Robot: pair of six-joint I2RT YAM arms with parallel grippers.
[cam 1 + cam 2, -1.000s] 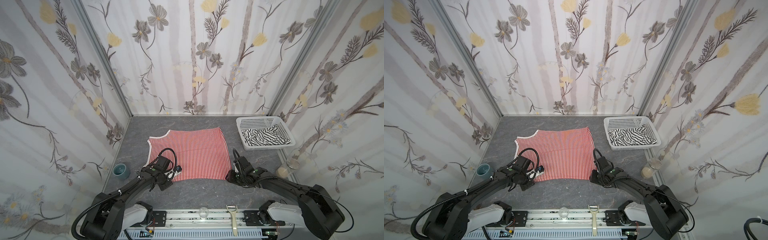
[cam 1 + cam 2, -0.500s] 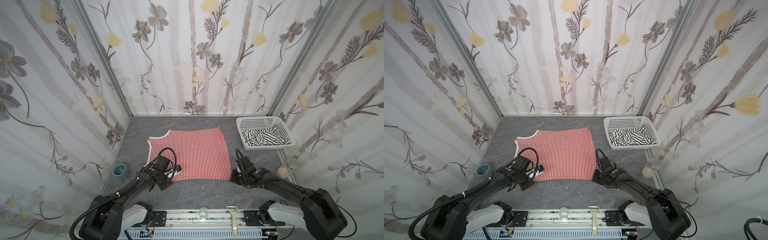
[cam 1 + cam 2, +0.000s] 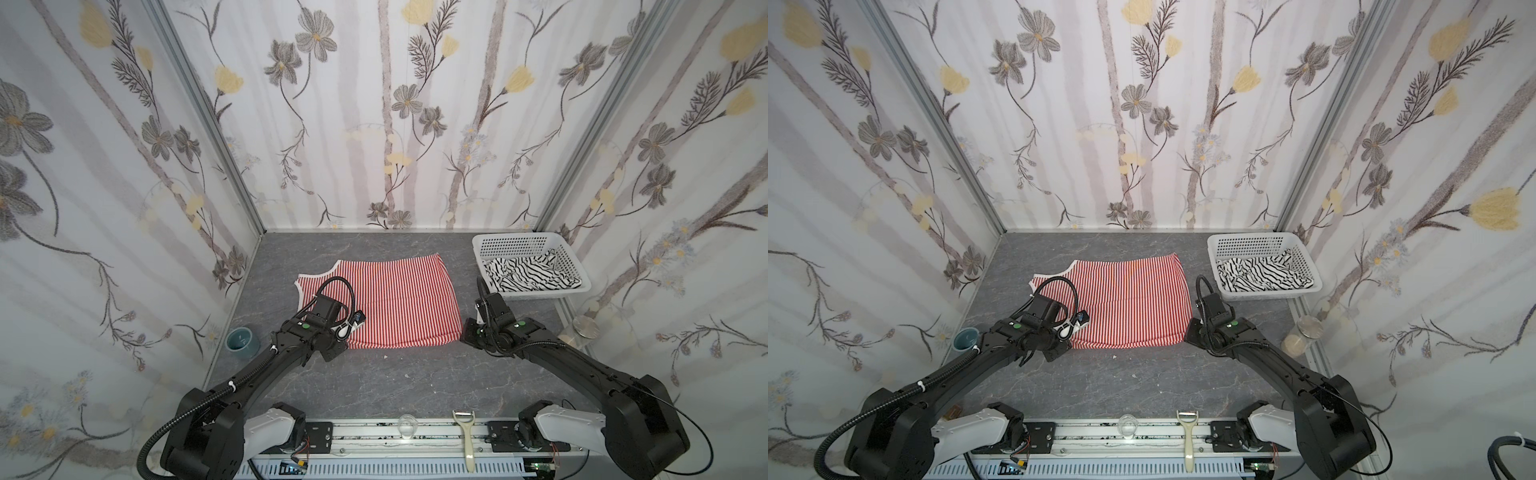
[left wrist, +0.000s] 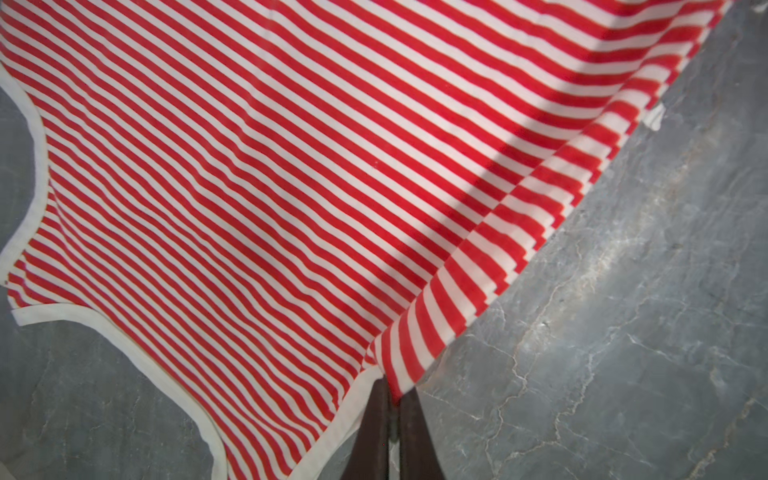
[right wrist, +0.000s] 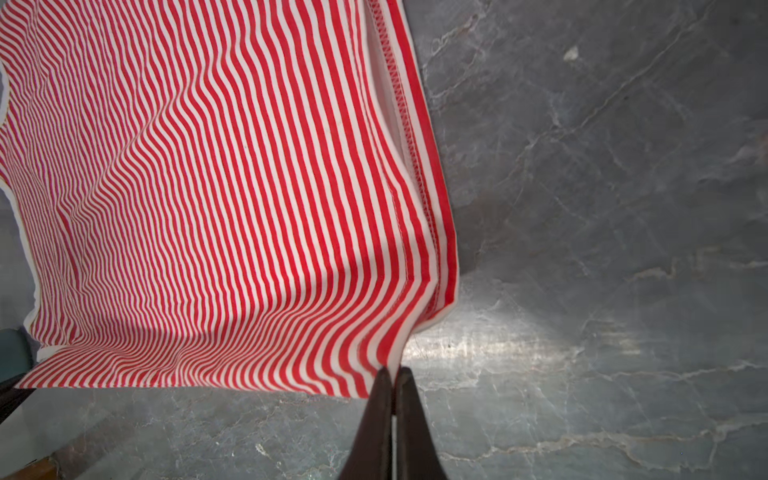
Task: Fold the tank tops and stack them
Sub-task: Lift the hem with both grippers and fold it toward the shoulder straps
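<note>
Red-and-white striped tank top (image 3: 395,303) lies spread flat on the grey table (image 3: 374,386), just beside the white perforated basket (image 3: 515,247) and not touching it. The black-striped white tank top (image 3: 528,274) sits crumpled inside that basket. The right gripper (image 5: 392,374) has its jaws pinched together on the red top's hem corner on the basket side. The left gripper (image 4: 390,386) is likewise clamped tight, on the pale-trimmed corner at the top's end farthest from the basket. The cloth rises slightly at both pinched corners.
</note>
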